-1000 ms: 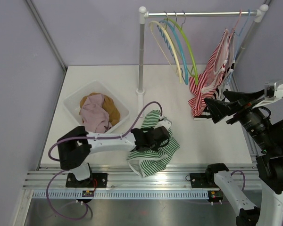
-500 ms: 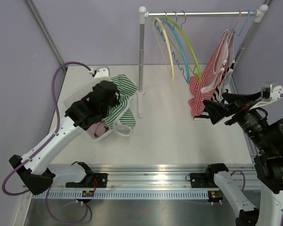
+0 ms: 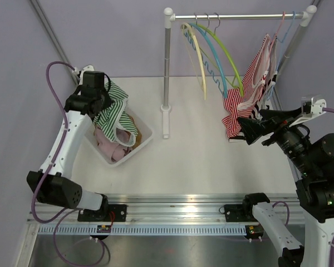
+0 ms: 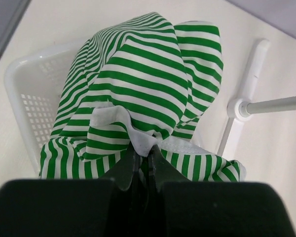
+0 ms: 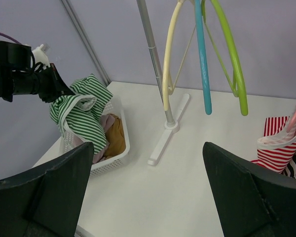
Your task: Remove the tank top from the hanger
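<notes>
The left gripper (image 4: 141,157) was pinched tight on the white hem of the green-and-white striped tank top (image 4: 138,84), fingers w/ basically no gap btwn them. The top was on no hanger. It hung bunched from that grip, well left of the white upright rack pole (image 3: 166,67), over the white plastic mesh basket (image 3: 146,135). Its lower folds reached down toward the pile inside, but I couldn't tell if they touched it. Also in the basket, left of the pole: a crumpled pink cloth (image 3: 108,146) and a mustard-brown cloth (image 3: 132,127).

The right gripper (image 5: 148,145) was up off the white table (image 3: 211,161), well right of the pole, fingers spread wide w/ nothing in them, aimed back toward the pole. A red-and-white striped garment (image 3: 234,111) hung right by its tips, on a hanger near the end of the metal rail (image 3: 239,16) farthest from the pole. Touching or not, couldn't tell.

Btwn that garment and the pole, 3 bare hangers on the rail: a yellow plastic hanger (image 3: 195,55) closest to the pole, then a blue plastic hanger (image 3: 211,61), then a lime-green plastic hanger (image 3: 228,58).
</notes>
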`<state>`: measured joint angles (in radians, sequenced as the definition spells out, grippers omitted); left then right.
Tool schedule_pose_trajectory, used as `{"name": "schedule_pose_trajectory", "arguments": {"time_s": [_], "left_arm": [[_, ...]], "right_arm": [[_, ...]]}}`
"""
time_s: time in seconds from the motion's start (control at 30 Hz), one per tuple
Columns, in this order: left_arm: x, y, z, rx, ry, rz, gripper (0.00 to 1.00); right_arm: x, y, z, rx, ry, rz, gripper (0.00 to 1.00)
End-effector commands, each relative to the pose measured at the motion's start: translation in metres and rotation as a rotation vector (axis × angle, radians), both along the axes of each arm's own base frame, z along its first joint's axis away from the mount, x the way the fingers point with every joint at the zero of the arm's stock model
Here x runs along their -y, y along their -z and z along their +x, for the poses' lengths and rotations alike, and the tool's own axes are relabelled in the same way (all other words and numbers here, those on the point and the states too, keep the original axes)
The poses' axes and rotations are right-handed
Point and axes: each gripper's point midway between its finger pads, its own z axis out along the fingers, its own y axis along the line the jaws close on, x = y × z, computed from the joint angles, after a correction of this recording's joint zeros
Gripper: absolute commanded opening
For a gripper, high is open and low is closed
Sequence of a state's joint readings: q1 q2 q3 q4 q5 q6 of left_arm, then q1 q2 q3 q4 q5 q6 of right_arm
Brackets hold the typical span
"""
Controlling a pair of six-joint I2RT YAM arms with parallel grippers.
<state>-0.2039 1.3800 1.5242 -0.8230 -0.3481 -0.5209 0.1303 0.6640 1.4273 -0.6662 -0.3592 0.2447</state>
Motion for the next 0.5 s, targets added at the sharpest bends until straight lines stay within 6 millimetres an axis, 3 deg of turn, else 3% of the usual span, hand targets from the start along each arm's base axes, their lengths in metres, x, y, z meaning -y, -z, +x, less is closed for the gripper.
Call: {"name": "schedule_pose_trajectory", "arguments": {"time_s": [0.0,0.07,0.1,0.23,0.4,0.43,0.47], "left_arm": [[0.008,0.034,0.013,-0.073,0.031,-0.105,0.00],[-0.007,0.057,0.022,-0.124,-0.024,-0.123,0.00],[-0.014,0.080,0.031,-0.181,-0.055,-0.118,0.00],[-0.046,0.122,0.056,-0.275,-0.157,-0.104,0.00],[-0.049,0.182,0.065,-0.367,-0.197,-0.098,0.00],[-0.046,0.203,0.062,-0.416,-0.200,-0.105,0.00],[-0.045,0.211,0.061,-0.431,-0.201,-0.105,0.00]], "right_arm": [[0.003,-0.005,0.011,0.036,0.024,-0.012,0.99],[0.002,-0.003,0.016,0.032,0.025,-0.010,0.99],[0.003,-0.001,0.020,0.022,0.032,-0.009,1.00],[0.005,0.007,0.031,-0.007,0.052,-0.009,0.99],[0.016,0.012,0.037,-0.032,0.128,0.013,1.00],[0.018,0.015,0.038,-0.046,0.138,0.017,1.00],[0.021,0.016,0.039,-0.057,0.157,0.016,0.99]]}}
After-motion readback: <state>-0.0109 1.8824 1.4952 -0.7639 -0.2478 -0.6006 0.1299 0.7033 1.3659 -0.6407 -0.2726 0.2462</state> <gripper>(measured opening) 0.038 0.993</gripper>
